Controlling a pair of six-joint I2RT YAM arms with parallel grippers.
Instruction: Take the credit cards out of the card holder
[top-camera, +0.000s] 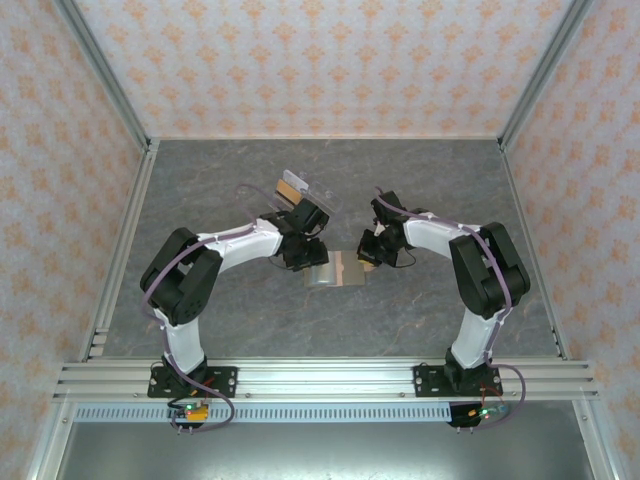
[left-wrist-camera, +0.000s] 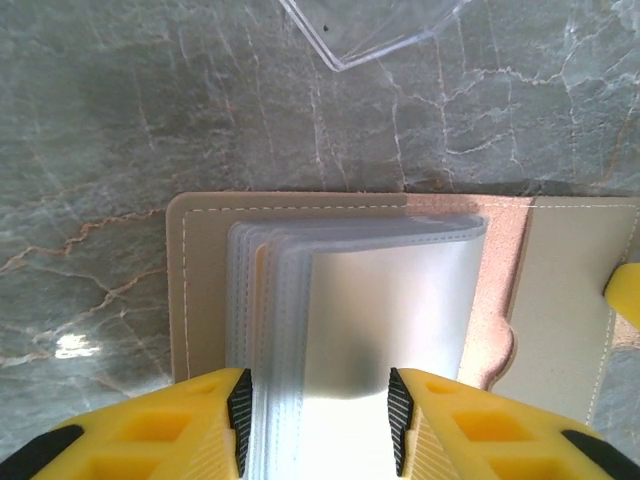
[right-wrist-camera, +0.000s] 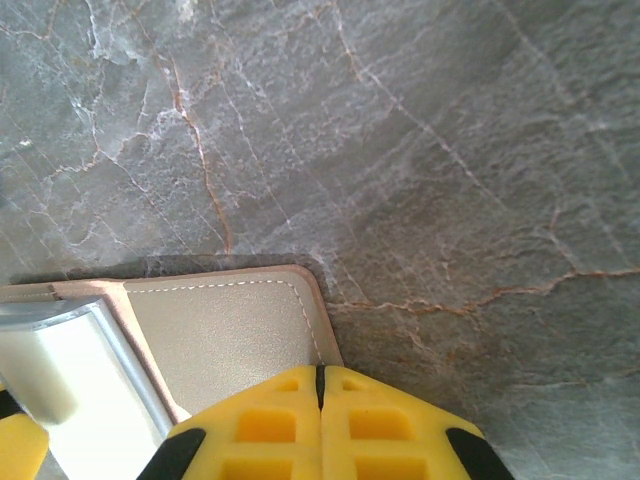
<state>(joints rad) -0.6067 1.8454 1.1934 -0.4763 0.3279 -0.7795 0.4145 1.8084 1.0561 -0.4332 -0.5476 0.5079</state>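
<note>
The card holder (top-camera: 348, 268) is a tan leather folder lying open on the table, with a stack of clear sleeves (left-wrist-camera: 380, 290) along its spine. Whatever credit cards sit in the sleeves are hard to make out; only a tan edge (left-wrist-camera: 264, 262) shows through. My left gripper (left-wrist-camera: 317, 400) is open, lowered over the sleeves, and its black pads (left-wrist-camera: 240, 410) are both over the stack, one near its left edge and the other over the middle of the front leaf; the front leaf bows up between them. From above, this gripper (top-camera: 303, 255) hangs over the holder's left half. My right gripper (right-wrist-camera: 320, 372) is shut, its tips resting on the right flap (right-wrist-camera: 225, 345) near that flap's corner.
A clear plastic stand (top-camera: 308, 196) holding a tan rectangle (top-camera: 290, 184) sits just behind the left gripper; its corner (left-wrist-camera: 370, 35) shows in the left wrist view. Grey marble tabletop (right-wrist-camera: 450, 180) stretches all round. Patterned walls and aluminium rails (top-camera: 125, 240) enclose the table.
</note>
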